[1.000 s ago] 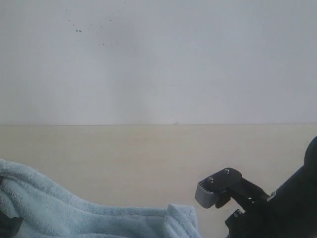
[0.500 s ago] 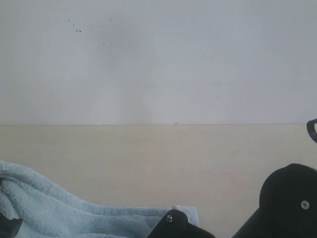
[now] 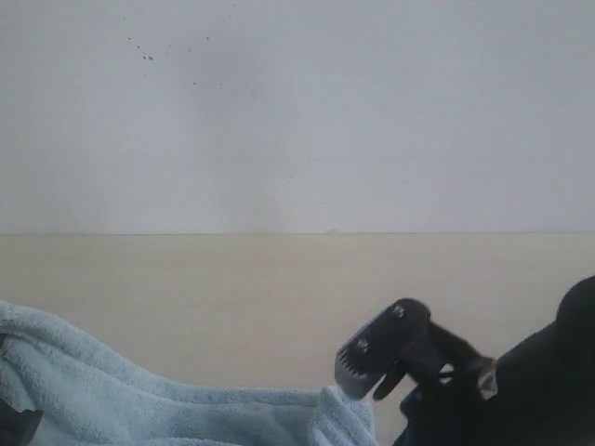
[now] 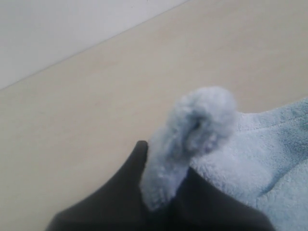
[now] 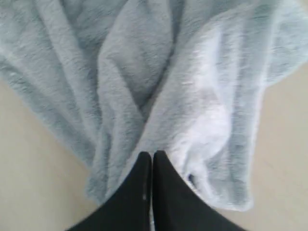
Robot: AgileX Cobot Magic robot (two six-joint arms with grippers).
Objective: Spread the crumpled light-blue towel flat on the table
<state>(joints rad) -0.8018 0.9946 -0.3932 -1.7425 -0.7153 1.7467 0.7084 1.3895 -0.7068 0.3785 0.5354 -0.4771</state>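
Note:
The crumpled light-blue towel (image 3: 139, 404) lies bunched on the table (image 3: 279, 288) at the lower left of the exterior view. In the left wrist view my left gripper (image 4: 163, 192) is shut on a fluffy fold of the towel (image 4: 192, 130) that sticks up between its dark fingers (image 4: 127, 183). Only a dark bit at the exterior view's lower left corner shows of that arm. My right gripper (image 3: 364, 364) hovers by the towel's right-hand corner. Seen from the right wrist, the right gripper (image 5: 152, 156) has its two tips pressed together over the towel's folds (image 5: 144, 77), with nothing visible between them.
A white speckled wall (image 3: 297, 111) rises behind the table's far edge. Bare pale wood (image 3: 232, 279) stretches between the towel and the wall. The right arm's black body (image 3: 548, 390) fills the lower right corner.
The right arm dipped low, its gripper leaving the exterior view half a second ago, then came back up slightly further left, nearer the towel's corner. The towel has barely shifted.

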